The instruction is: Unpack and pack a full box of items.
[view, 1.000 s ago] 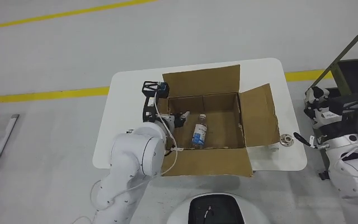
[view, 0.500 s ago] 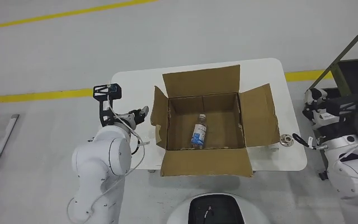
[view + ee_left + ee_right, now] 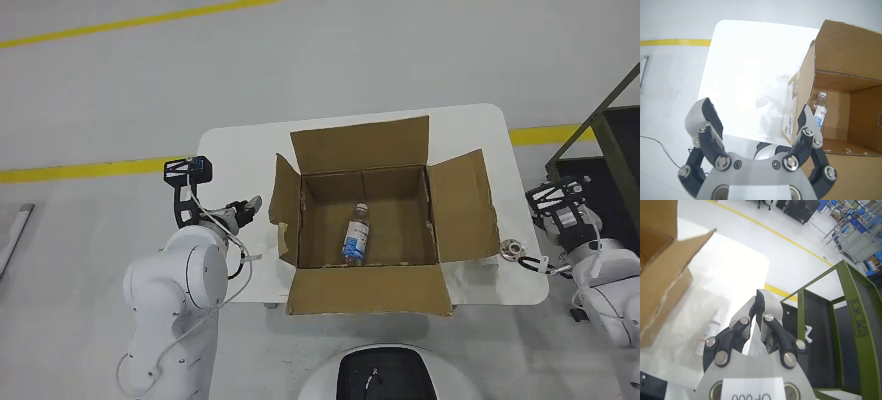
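Open cardboard box (image 3: 365, 290) centre frame, bottle (image 3: 356, 232) lying inside; left gripper (image 3: 757, 111) released, empty, frame-left of box; right gripper (image 3: 757, 307) clenched, empty.

White table (image 3: 240, 160) w/ open cardboard box (image 3: 365, 290), small bottle (image 3: 709, 332) just beside it.

Box (image 3: 838, 47), outer side wall: two white shipping labels (image 3: 789, 123) with barcode and fine print, too small to read. Bottle (image 3: 818, 111) inside the box: blue-and-white label, print illegible. Second bottle (image 3: 710, 332) lying on the tabletop (image 3: 725, 256): label blurred. Green cart (image 3: 857, 317): raised lettering runs along the frame post. Right gripper (image 3: 758, 300) base: white tag (image 3: 753, 389), characters upside down, cut off by the edge.
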Tool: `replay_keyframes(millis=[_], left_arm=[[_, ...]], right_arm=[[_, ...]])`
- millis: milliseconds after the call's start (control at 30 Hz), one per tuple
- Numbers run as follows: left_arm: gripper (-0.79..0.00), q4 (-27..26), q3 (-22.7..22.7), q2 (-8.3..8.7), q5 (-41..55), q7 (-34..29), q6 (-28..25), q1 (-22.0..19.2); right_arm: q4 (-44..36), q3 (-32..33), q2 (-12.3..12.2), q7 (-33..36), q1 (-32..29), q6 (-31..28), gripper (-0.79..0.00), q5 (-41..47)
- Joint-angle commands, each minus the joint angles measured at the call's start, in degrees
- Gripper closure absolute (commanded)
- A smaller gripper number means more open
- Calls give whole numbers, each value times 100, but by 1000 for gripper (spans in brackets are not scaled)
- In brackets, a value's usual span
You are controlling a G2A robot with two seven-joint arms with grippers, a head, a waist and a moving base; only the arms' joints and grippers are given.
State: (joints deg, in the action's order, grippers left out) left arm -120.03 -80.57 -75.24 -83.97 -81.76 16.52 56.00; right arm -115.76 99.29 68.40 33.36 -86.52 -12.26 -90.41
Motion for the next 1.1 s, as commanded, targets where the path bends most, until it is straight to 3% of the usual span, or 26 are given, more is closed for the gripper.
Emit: replay_keyframes(millis=[0,67,433,567,733,933,967,1000,1033,1067], left_arm=[[-785,0,0,0,0,0,0,0],[-785,0,0,0,0,0,0,0],[-785,0,0,0,0,0,0,0],[-785,0,0,0,0,0,0,0],[-785,0,0,0,0,0,0,0],[-785,0,0,0,0,0,0,0],[-785,0,0,0,0,0,0,0],[-785,0,0,0,0,0,0,0],[-785,0,0,0,0,0,0,0],[-785,0,0,0,0,0,0,0]], right_arm=[[46,-137,-19,390,45,-408,0,-125],[125,-241,-38,597,73,-709,0,-268],[162,-256,-37,526,39,-763,0,-180],[376,-290,-18,1570,225,-538,0,94],[758,-412,18,3093,893,-336,0,1109],[1122,-436,21,3876,1452,-105,0,1925],[1150,-439,15,3964,1508,-103,-108,1956],[1177,-452,9,4023,1554,-110,-302,1980],[1205,-472,2,4092,1593,-131,-385,1987],[1213,-476,-1,4113,1605,-134,-785,1984]])
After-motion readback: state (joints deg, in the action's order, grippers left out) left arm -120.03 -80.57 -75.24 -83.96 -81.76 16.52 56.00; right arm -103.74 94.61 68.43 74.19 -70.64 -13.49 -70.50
